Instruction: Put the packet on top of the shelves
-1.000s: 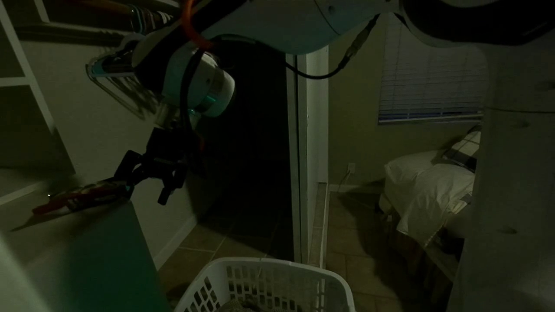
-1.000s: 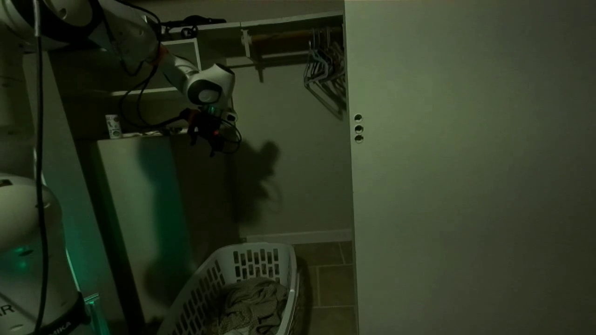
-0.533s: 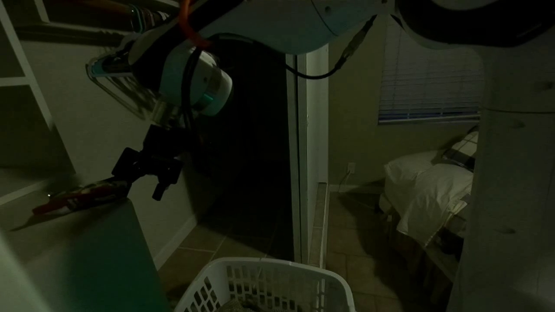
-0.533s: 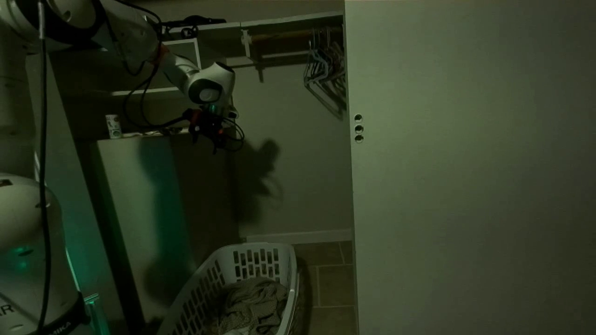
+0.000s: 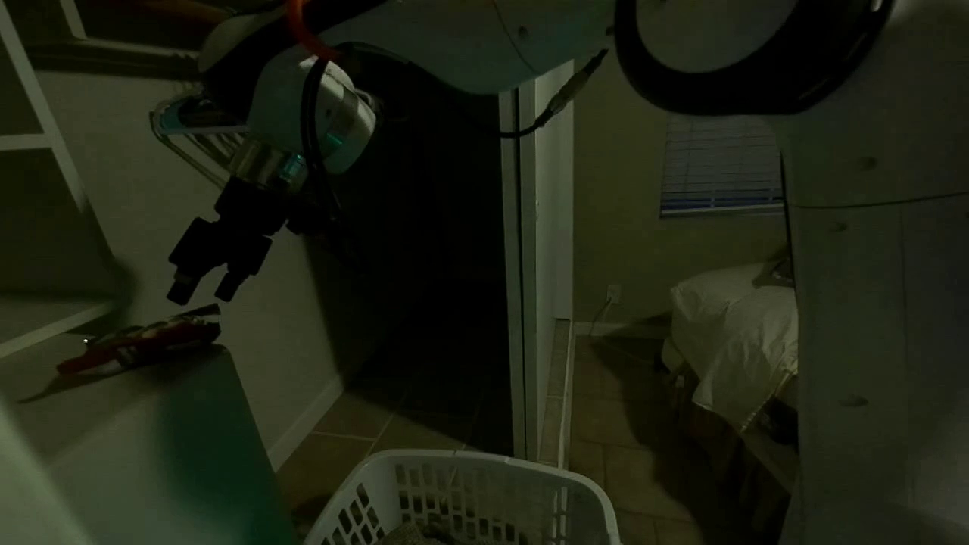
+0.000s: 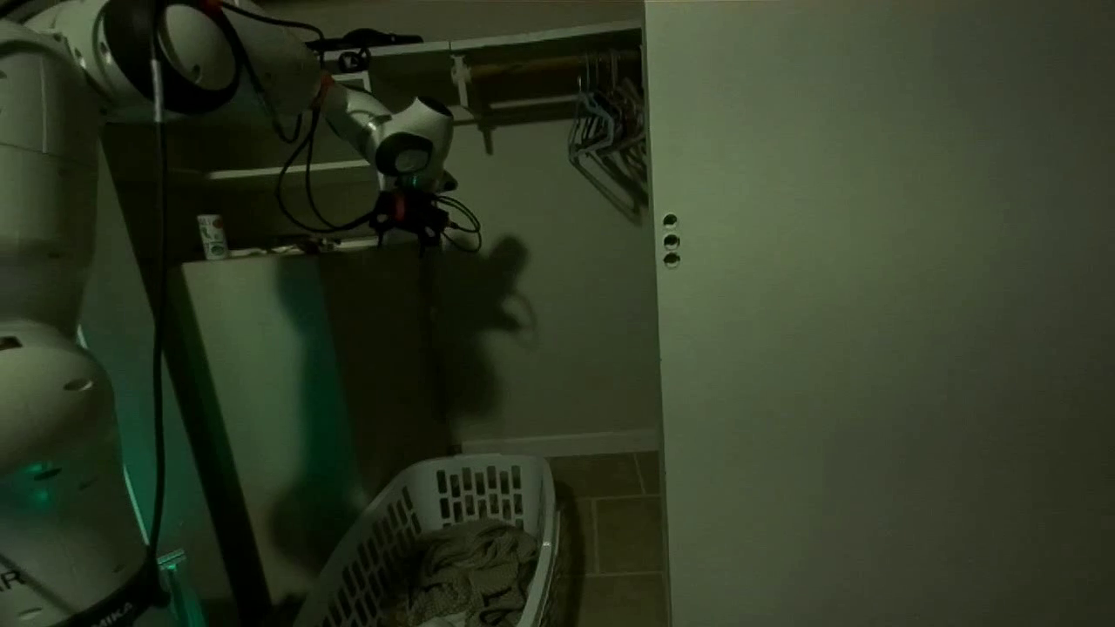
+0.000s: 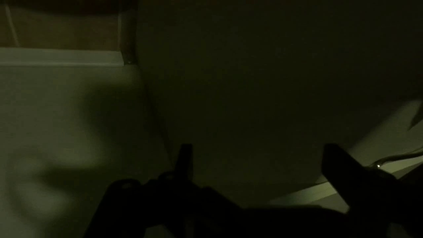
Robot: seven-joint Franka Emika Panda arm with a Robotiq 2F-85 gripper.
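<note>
The reddish-brown packet (image 5: 155, 341) lies along the flat top of a pale cabinet (image 5: 219, 454), its near end by the cabinet's edge. Just above that end, apart from it, my gripper (image 5: 203, 292) points down with its fingers spread. Nothing is between the two fingertips in the wrist view, where the gripper (image 7: 257, 147) faces a dark cabinet side. White frames of the shelves (image 5: 30, 141) rise at the left; the shelves (image 6: 279, 171) stand partly behind my arm. In the wrist view I cannot make out the packet for certain.
A white laundry basket (image 6: 544, 492) with cloth in it stands on the floor below. A patterned can (image 6: 212, 237) is on the cabinet top. Hangers (image 6: 601, 131) hang from a rail beside a large door panel (image 6: 871, 305). The bed (image 5: 742, 325) is farther off.
My gripper has risen off the packet's near end and swung over above it, the fingers now turned more downward. The packet stays where it was.
</note>
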